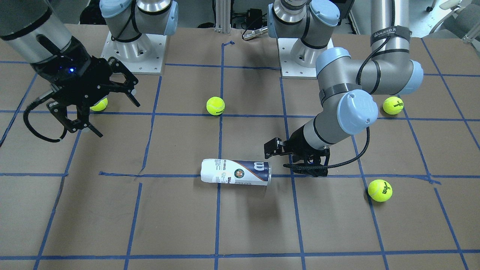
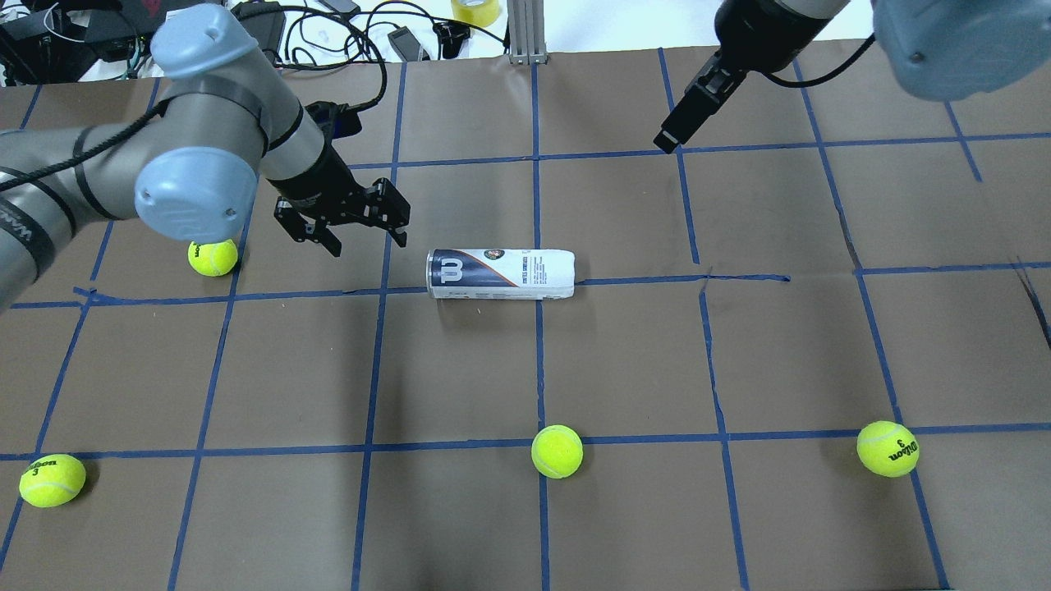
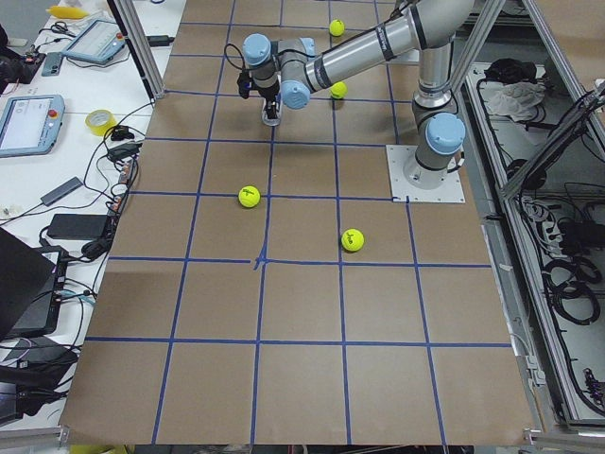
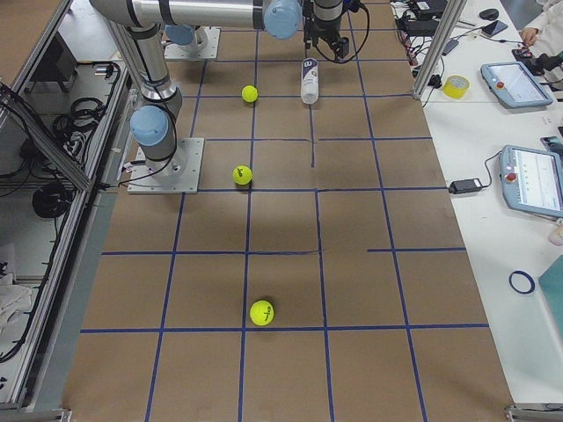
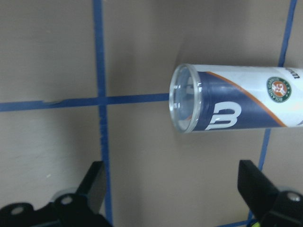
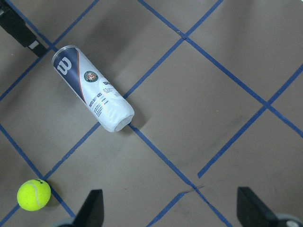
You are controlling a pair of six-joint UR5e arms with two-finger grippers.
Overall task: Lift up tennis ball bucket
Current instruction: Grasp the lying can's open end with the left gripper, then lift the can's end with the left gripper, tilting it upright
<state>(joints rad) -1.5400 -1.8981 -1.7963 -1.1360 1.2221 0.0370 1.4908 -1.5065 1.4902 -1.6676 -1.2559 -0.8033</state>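
The tennis ball bucket lies on its side on the brown paper near the table's middle. It is a clear can with a white and navy label, and it also shows in the overhead view. My left gripper hovers open just beyond the can's silver-rimmed end, not touching it. In the left wrist view the can lies ahead of the two spread fingers. My right gripper is open and empty, raised far from the can. The right wrist view shows the can from high above.
Several yellow-green tennis balls lie loose on the paper: one near my left arm, one at the near left, one in the near middle, one at the near right. Blue tape lines grid the table.
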